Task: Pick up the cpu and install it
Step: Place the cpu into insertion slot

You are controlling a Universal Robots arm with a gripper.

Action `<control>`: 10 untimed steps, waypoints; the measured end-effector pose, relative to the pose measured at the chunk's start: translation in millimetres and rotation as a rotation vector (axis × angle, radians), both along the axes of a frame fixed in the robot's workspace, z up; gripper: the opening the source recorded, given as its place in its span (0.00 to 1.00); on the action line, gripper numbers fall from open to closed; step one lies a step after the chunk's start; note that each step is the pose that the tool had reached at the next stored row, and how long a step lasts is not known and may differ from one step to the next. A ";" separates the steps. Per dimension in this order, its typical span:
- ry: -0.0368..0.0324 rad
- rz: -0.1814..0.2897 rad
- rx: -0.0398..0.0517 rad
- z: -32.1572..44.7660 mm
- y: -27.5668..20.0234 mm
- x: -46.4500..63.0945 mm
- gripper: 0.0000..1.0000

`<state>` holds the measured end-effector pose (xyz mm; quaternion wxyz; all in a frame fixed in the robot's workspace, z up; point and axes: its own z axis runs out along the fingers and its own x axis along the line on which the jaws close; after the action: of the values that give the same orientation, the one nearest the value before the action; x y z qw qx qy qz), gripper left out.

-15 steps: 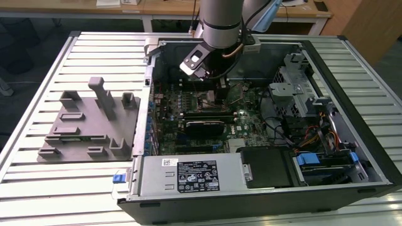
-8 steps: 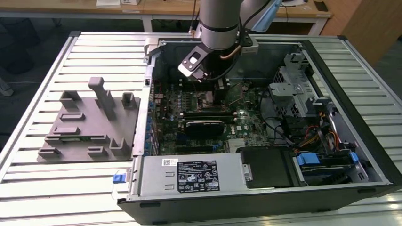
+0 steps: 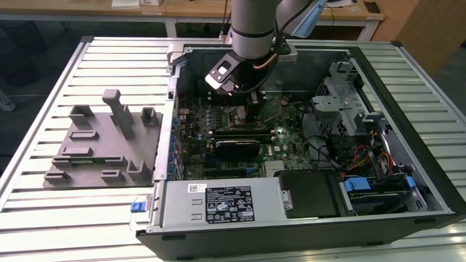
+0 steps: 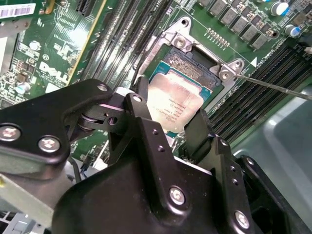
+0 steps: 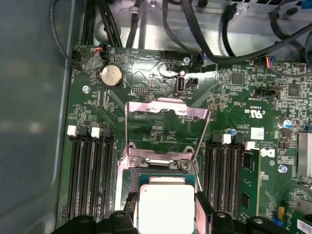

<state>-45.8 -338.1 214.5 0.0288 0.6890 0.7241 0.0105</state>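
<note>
Nearest the lens in the second wrist view: the black body of my pincer [image 4: 170, 114], screws and linkages showing.

- Pincer state: about half open, closed on the cpu [image 4: 178, 100]. One finger [image 4: 141, 97] is on one edge, and the other finger is on the opposite edge.
- The cpu has its silver top facing up. It sits low over the open socket [image 4: 195, 63] on the motherboard [image 4: 58, 44]. I cannot tell if it is seated.
- First wrist view: the cpu [image 5: 165, 207] is between my fingers [image 5: 202, 212]. The socket's metal load plate [image 5: 168, 109] stands raised beyond it.
- Memory slots [image 5: 90, 170] flank the socket on both sides. A coin cell [image 5: 110, 75] lies further off, near black cables [image 5: 209, 44].
- Exterior view: my arm [image 3: 251, 33] reaches down into the opened computer case [image 3: 407, 109], over the board's upper part.
- The case lies on a slatted table [image 3: 43, 82]. A grey moulded fixture [image 3: 102, 142] sits beside it, toward the exterior view's left.
</note>
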 end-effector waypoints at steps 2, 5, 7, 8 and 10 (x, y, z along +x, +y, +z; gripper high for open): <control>-0.0001 -0.001 0.0002 -1.2 0.7 -0.3 0.54; -0.0001 -0.002 0.0001 -3.7 1.4 -0.9 0.54; -0.0001 -0.004 0.0001 -5.1 1.8 -1.4 0.54; -0.0001 -0.005 0.0001 -5.8 1.9 -1.6 0.54; 0.0000 -0.011 0.0001 -7.5 2.1 -1.6 0.54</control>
<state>-47.4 -336.0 207.0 0.0289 0.6929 0.7204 0.0104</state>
